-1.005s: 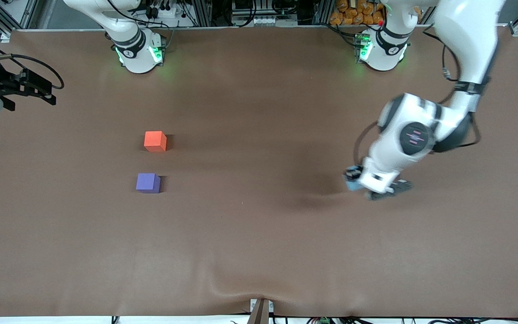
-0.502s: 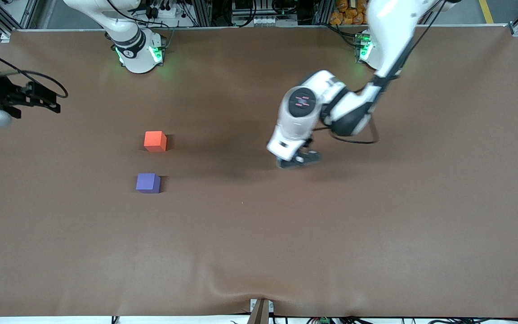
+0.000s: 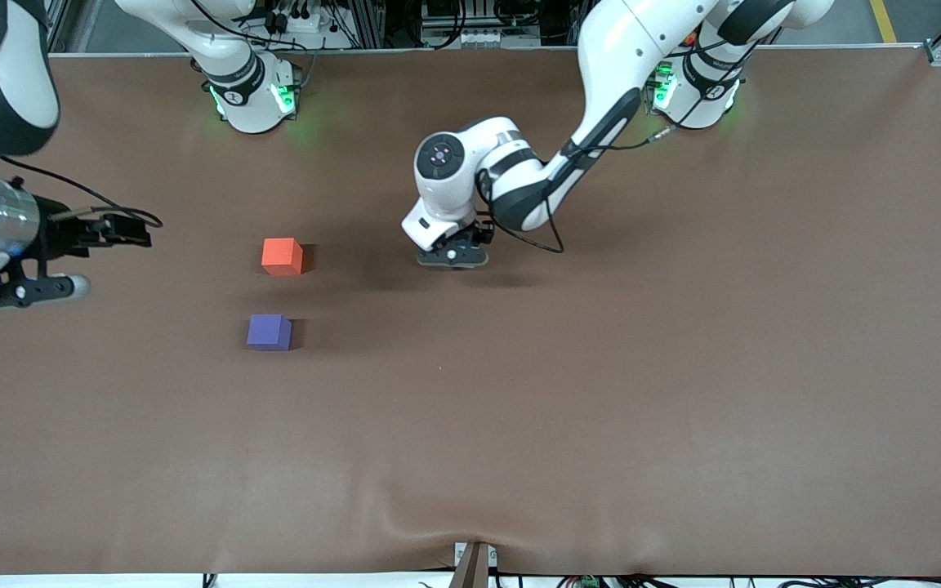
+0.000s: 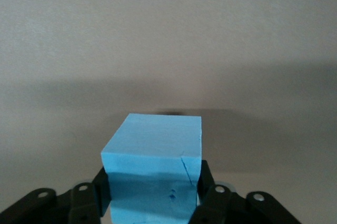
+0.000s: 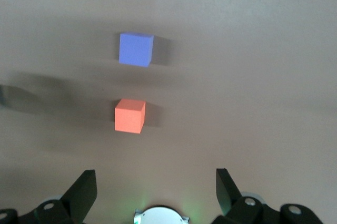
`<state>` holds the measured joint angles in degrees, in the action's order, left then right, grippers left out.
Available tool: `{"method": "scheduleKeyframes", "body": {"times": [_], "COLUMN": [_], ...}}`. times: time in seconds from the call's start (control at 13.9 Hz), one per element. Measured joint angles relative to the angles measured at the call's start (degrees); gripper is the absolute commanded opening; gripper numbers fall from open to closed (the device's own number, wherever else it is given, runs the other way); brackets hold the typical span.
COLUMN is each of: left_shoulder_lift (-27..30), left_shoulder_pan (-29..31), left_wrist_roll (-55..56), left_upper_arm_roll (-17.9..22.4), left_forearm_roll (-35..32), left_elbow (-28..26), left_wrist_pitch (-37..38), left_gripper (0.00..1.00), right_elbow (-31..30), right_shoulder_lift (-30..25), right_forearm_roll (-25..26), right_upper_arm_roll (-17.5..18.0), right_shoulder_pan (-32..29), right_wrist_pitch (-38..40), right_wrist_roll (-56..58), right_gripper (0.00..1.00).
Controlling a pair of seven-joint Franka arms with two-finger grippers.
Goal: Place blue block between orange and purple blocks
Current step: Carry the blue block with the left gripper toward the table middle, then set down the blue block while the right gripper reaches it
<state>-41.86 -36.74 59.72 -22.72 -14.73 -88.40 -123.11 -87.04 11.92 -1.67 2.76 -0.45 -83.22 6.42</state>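
The blue block [image 4: 154, 169] sits clamped between the left claw's [image 4: 152, 203] fingers.

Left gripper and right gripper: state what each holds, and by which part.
Left gripper clamps the blue block by two opposite side faces. Right gripper is open and holds nothing.

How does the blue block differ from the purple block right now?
The blue block is light sky blue; the purple block is darker violet. The blue one is clamped in the left end effector above bare table; the purple one rests on the table, nearer the front camera than the orange block, untouched. Both are plain matte cubes.
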Motion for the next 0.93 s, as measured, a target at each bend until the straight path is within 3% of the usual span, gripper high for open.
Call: {"method": "scheduleKeyframes", "body": {"times": [0.29, 0.5, 0.72, 0.93], "left_shoulder_lift": [1.3, 7.0, 14.8, 20.2], "left_shoulder_pan": [0.4, 1.8, 8.1, 16.8], "left_wrist_roll": [0.0, 1.3, 2.4, 0.6], "left_upper_arm_roll": [0.4, 0.7, 1.1, 1.0], "left_forearm_roll": [-0.2, -0.2, -0.2, -0.1], "left_elbow": [2.1, 3.4, 3.5, 3.3], "left_wrist_pitch": [5.9, 12.9, 19.0, 26.7], "left_gripper": [1.0, 1.0, 1.0, 1.0], "right_elbow": [-1.9, -2.9, -4.1, -9.8], "right_shoulder_lift": [1.6, 1.8, 1.8, 2.1], "right_forearm_roll": [-1.4, -3.6, -5.0, -8.5], "right_upper_arm_roll": [0.4, 0.4, 0.7, 1.1], "right_shoulder_pan": [1.8, 3.4, 10.7, 20.1], "right_wrist_pitch": [-4.6, -5.6, -7.7, -18.0], "right_wrist_roll": [-3.6, -7.1, -17.8, -21.9], "right_gripper": [1.0, 1.0, 1.0, 1.0]}}
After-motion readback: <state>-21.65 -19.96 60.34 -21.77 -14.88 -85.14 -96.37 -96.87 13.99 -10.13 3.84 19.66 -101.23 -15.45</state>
